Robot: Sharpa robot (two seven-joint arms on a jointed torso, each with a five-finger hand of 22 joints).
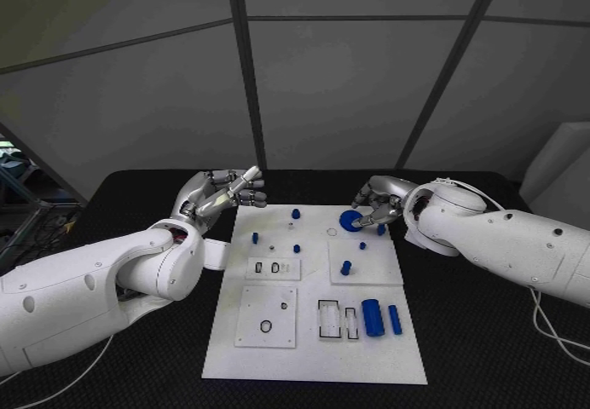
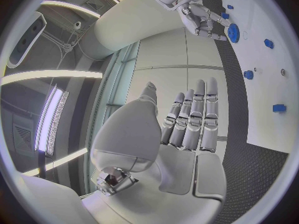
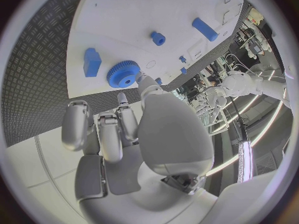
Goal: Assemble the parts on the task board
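Observation:
The white task board (image 1: 314, 341) lies in the middle of the black table. My right hand (image 1: 378, 198) hovers over the board's far right corner and reaches for a blue gear (image 1: 352, 222). The gear (image 3: 123, 73) rests on the board, at the thumb tip of the right hand (image 3: 118, 134). The left wrist view also shows the gear (image 2: 233, 32). My left hand (image 1: 225, 194) is raised beyond the board's far left corner. Its fingers (image 2: 193, 119) are stretched out straight and hold nothing.
Small blue pegs (image 1: 295, 213) (image 1: 256, 238) (image 1: 297, 249) (image 1: 345, 267) stand on the board's far half. A thick blue cylinder (image 1: 373, 317) and a thinner blue bar (image 1: 395, 319) lie at its near right, beside rectangular slots (image 1: 334, 319). A black ring (image 1: 266, 325) lies near left.

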